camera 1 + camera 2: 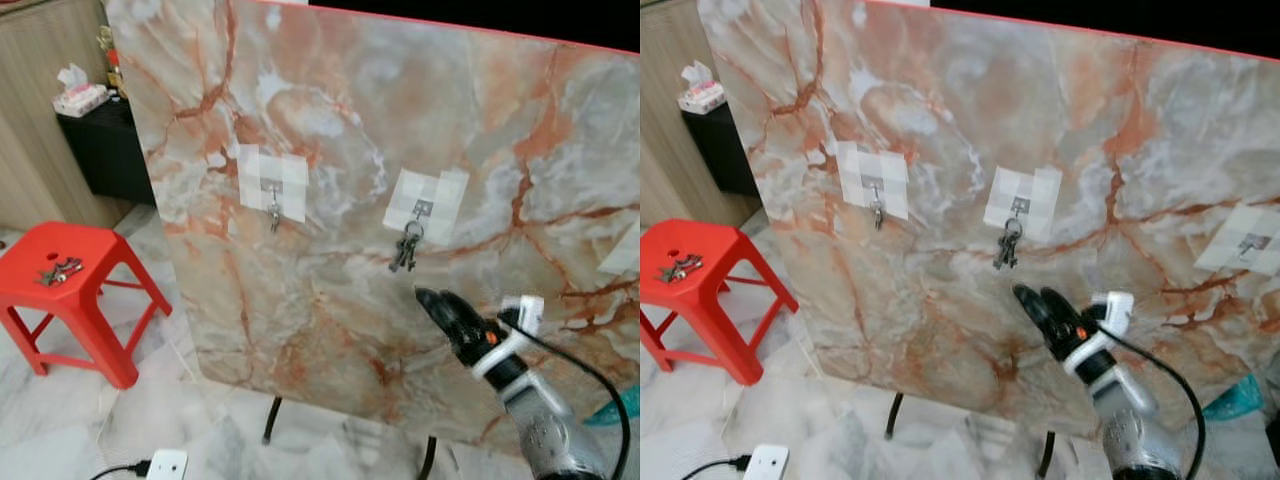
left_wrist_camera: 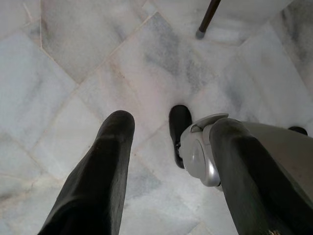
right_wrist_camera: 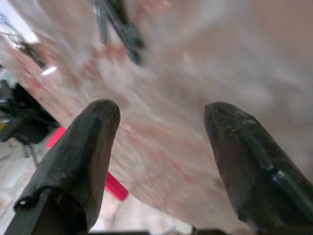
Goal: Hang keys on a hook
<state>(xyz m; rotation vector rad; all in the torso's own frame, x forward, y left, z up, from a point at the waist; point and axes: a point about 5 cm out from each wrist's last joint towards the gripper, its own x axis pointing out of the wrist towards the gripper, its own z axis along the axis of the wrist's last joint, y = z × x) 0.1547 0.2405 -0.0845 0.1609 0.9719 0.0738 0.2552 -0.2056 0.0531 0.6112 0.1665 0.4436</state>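
Open space below hung keys point(image 1: 405, 250)

Right wrist view is blurred: the marble board point(image 3: 195, 88) shows only as smeared pink and grey, and the hanging keys point(image 3: 117, 24) are a dark streak cut by the top edge. In the right eye view, a third hook patch point(image 1: 1248, 240) runs off the right edge. The small key point(image 1: 273, 215) on the leftmost hook is too small to make out. Loose keys point(image 1: 60, 270) on the red stool point(image 1: 95, 250) cannot be counted. A teal object point(image 1: 615, 410) is mostly hidden behind the board.
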